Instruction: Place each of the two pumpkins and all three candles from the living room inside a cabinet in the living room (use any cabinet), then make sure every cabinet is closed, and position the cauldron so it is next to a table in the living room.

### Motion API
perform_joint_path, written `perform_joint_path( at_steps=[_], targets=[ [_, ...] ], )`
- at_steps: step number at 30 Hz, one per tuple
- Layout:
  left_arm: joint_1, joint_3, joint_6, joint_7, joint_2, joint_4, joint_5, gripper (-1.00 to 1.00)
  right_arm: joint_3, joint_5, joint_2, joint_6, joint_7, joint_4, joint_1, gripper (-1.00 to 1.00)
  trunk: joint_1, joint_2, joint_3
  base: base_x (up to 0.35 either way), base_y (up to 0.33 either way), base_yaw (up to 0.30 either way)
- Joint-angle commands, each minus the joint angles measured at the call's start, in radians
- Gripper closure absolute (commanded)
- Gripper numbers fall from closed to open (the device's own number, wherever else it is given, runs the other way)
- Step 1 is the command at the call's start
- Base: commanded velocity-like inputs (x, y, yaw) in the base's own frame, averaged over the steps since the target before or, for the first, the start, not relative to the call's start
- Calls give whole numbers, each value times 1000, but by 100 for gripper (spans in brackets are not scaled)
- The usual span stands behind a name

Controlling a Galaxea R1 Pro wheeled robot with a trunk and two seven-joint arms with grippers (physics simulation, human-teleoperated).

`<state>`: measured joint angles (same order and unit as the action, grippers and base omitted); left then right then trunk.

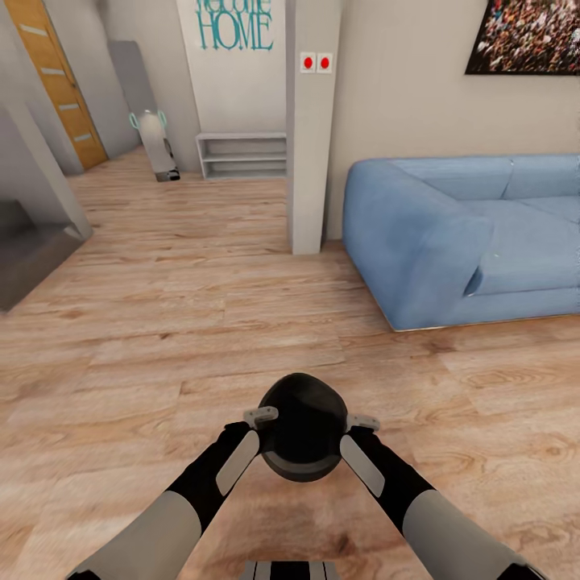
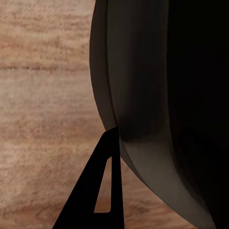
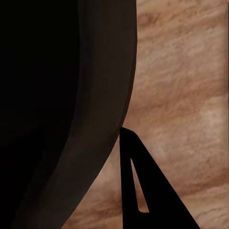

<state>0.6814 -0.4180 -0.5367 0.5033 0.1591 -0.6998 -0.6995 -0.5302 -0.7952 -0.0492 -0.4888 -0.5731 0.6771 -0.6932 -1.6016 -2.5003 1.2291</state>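
Carried the cauldron (image 1: 302,427) out in front of the trunk, above the plank floor (image 1: 145,322), pinched from both sides. Pressed left claw (image 1: 259,417) against one flank and right claw (image 1: 364,422) against the other, probably since the bulging belly was too wide for a single claw. Showed one dark finger (image 2: 102,186) touching the pot wall on the left wrist, another (image 3: 143,191) just beside it on the right; could not tell either claw's opening. Faced the blue sofa (image 1: 451,234) and grey pillar (image 1: 310,129).
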Motion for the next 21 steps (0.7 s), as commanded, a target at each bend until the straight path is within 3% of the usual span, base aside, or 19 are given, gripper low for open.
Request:
perform_joint_path(
  at_steps=[1, 21],
  targets=[
    [0, -4, -5, 11, -1, -1, 2, 100, -4, -15, 0, 4, -7, 2, -1, 100, 1, 0, -3, 0, 0, 0],
    [1, -4, -5, 11, -1, -1, 2, 100, -4, -16, 0, 4, -4, 2, -2, 100, 71, 126, -67, 0, 0, 0]
  ],
)
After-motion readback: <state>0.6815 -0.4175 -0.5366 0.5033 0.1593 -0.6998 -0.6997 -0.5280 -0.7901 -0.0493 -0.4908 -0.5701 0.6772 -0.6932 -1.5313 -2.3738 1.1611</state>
